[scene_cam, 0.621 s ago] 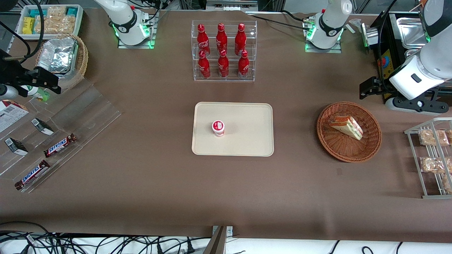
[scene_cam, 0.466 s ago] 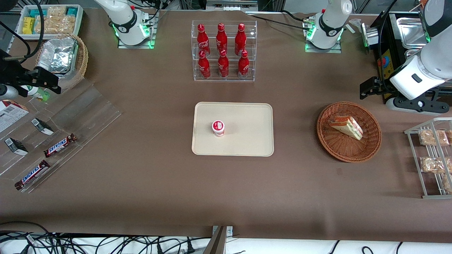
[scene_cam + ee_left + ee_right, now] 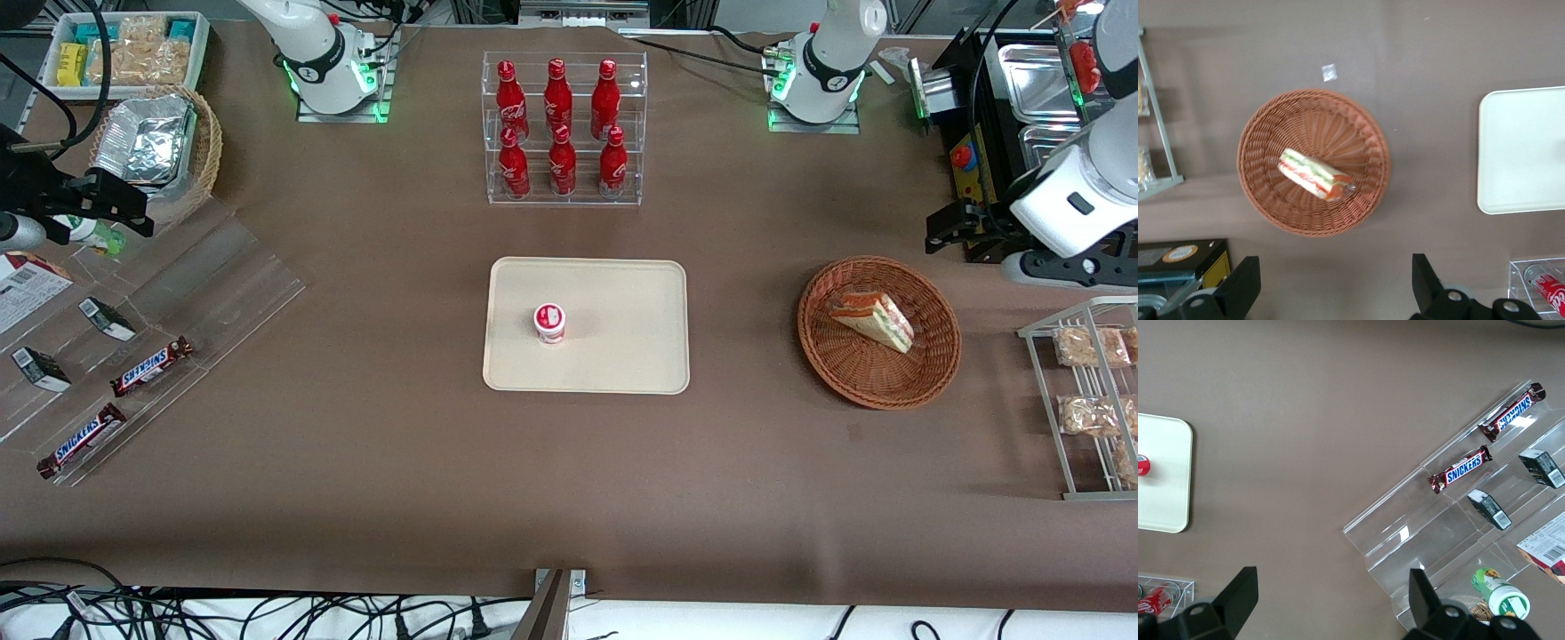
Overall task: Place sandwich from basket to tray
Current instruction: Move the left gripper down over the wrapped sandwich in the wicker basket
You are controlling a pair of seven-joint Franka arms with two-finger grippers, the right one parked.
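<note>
Wrapped triangular white-bread sandwich (image 3: 871, 321) lies in round reddish-brown wicker basket (image 3: 925, 378), untouched. Cream rectangular tray (image 3: 622, 356) awaits. Left gripper (image 3: 1335, 293), fingers apart, has drifted toward the worktop's working-arm end; approach not begun.

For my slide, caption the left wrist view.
Open gripper high above wrapped triangular sandwich in reddish-brown wicker basket.

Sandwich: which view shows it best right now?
Left wrist view: the open gripper hangs above the basket, sandwich unobstructed. Front view shows it smaller. Right wrist view lacks it.
</note>
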